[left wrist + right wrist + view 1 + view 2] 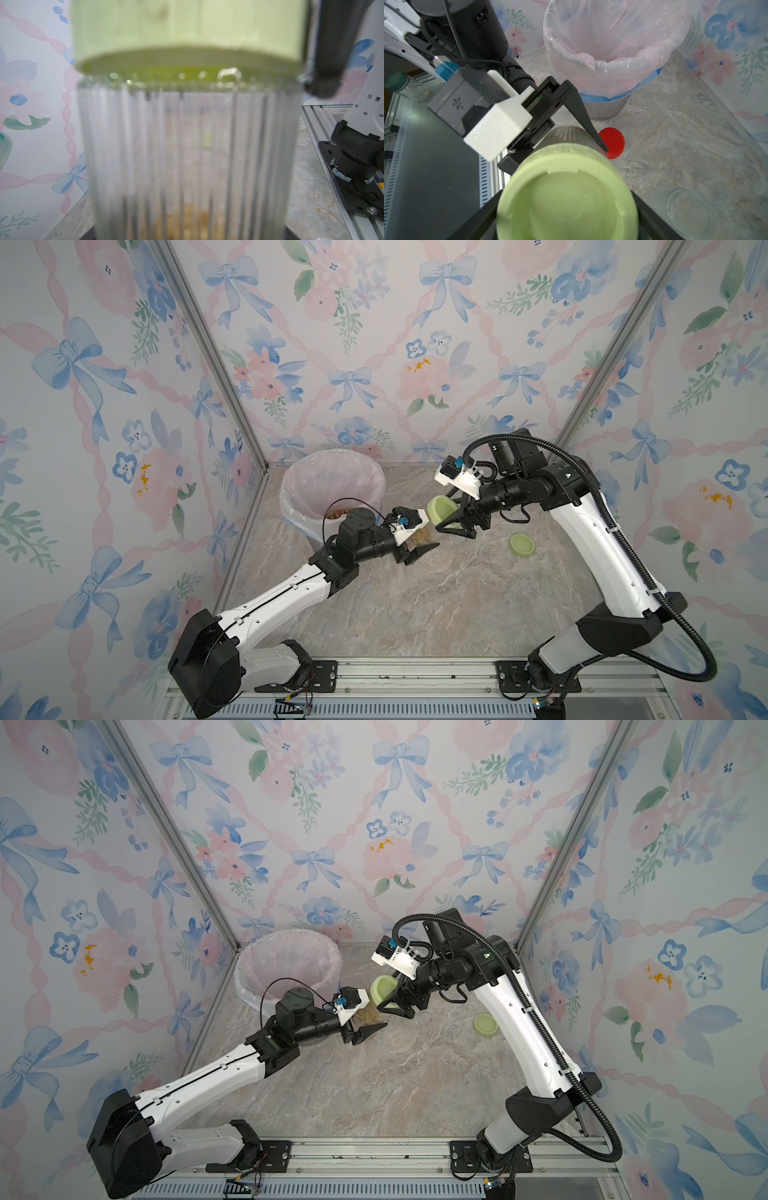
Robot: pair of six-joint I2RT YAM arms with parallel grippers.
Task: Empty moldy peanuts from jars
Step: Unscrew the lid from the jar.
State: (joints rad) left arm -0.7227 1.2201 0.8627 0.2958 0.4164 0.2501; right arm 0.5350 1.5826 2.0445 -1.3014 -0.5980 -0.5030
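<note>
Left fingers (583, 116) clasp the ribbed jar (187, 145) — right fingers (652, 222) flank its green lid (566, 203).

Left pincer (369, 1021) has the jar (370, 1011) clamped by its body, peanuts (365, 1016) showing tan through the glass. Right pincer (385, 995) straddles its green lid (383, 984), gripping or just off it, hard to call from here. A second green lid (487, 1026) lies well apart on the worktop (395, 1094), and the lined bin (286, 965) stands in the far left corner.
</note>
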